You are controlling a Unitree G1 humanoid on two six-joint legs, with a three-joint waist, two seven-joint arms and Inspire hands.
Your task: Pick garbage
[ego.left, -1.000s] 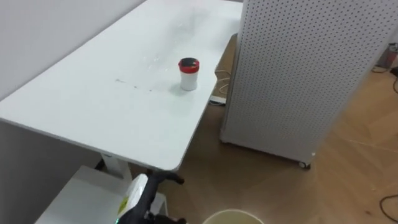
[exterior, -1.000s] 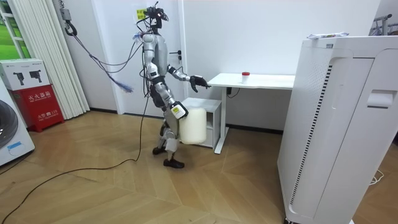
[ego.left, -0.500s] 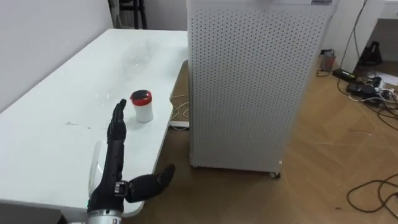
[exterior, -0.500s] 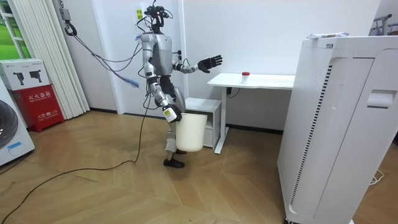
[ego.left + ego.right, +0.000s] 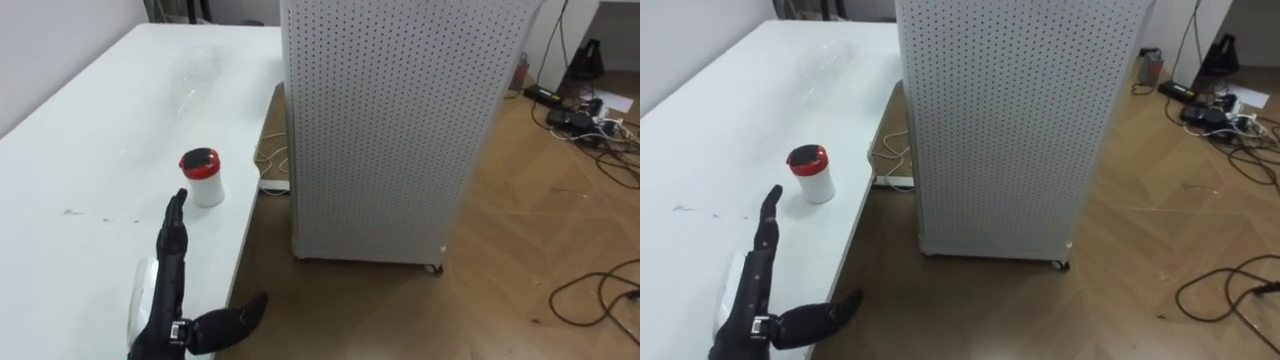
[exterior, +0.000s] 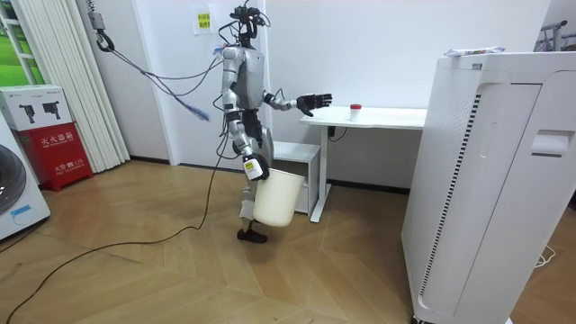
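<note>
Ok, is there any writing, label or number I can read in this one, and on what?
Red box by the curtain, room view: white print on its front, too small to read.
Sheet on the wall behind the robot: print too small to read.
Red-lidded cup on the table: no lettering visible.
So no text can be quoted.

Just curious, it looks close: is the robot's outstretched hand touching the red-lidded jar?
Apart. The room view shows a plain gap between the left hand and the red-lidded jar.
</note>
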